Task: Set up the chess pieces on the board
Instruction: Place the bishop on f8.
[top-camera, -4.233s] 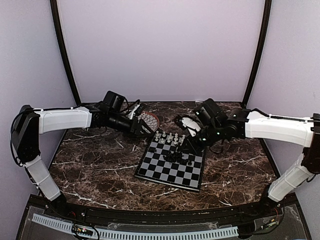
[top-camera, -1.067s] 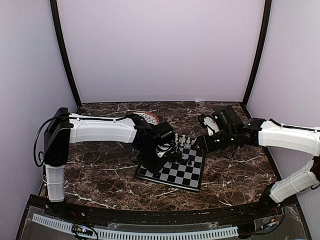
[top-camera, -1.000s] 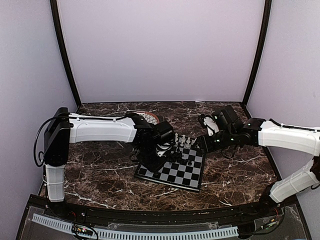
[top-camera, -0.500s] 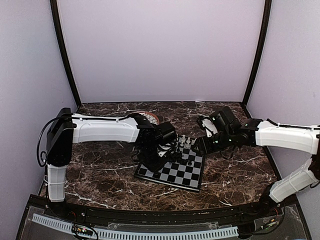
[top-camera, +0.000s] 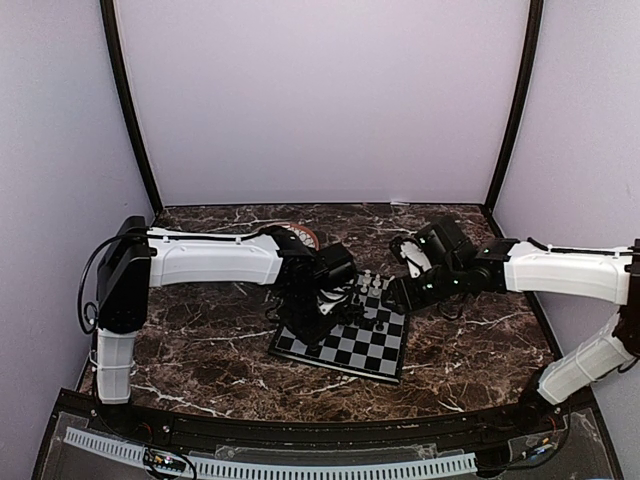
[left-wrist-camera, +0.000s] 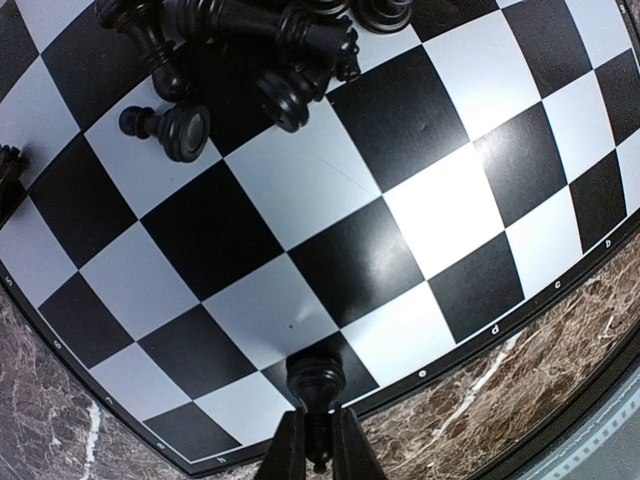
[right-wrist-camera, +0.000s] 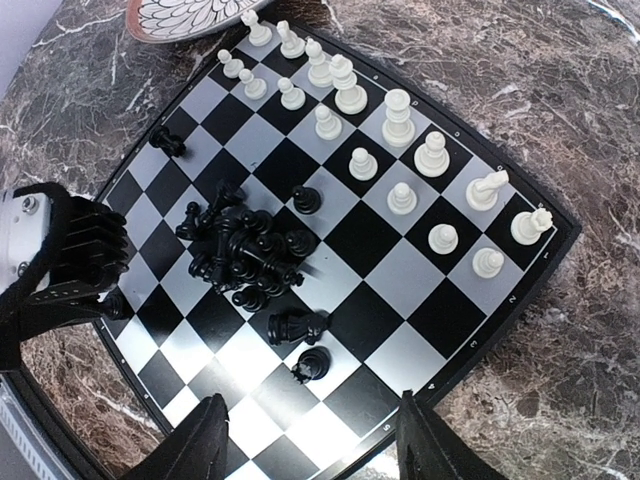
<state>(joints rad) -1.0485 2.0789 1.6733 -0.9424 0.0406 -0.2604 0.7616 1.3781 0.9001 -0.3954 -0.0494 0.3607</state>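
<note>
Where the bench (top-camera: 200, 350) shows, it is dark brown marble with white veins. It is closed in by pale lilac walls (top-camera: 320, 100), with a black post (top-camera: 128, 110) rising on either side behind the board (top-camera: 352, 352). The board lies flat near the bench's middle, turned at an angle.

Just past the board's far-left corner sits a round patterned plate (right-wrist-camera: 190, 15). Only part of it is in view, and its contents cannot be told.

White pieces (right-wrist-camera: 400, 195) stand in two rows along the board's far edge. Black pieces (right-wrist-camera: 250, 255) lie heaped near the board's centre, with a few singles on squares around the heap.

The left fingers (left-wrist-camera: 296, 440) are clenched on one black piece (left-wrist-camera: 316, 378), which is upright over a dark square. That square is in the row beside the board's lettered border, opposite the white rows.

The right fingers (top-camera: 400, 292) are spread wide, grasping nothing, by the board's far-right corner.
</note>
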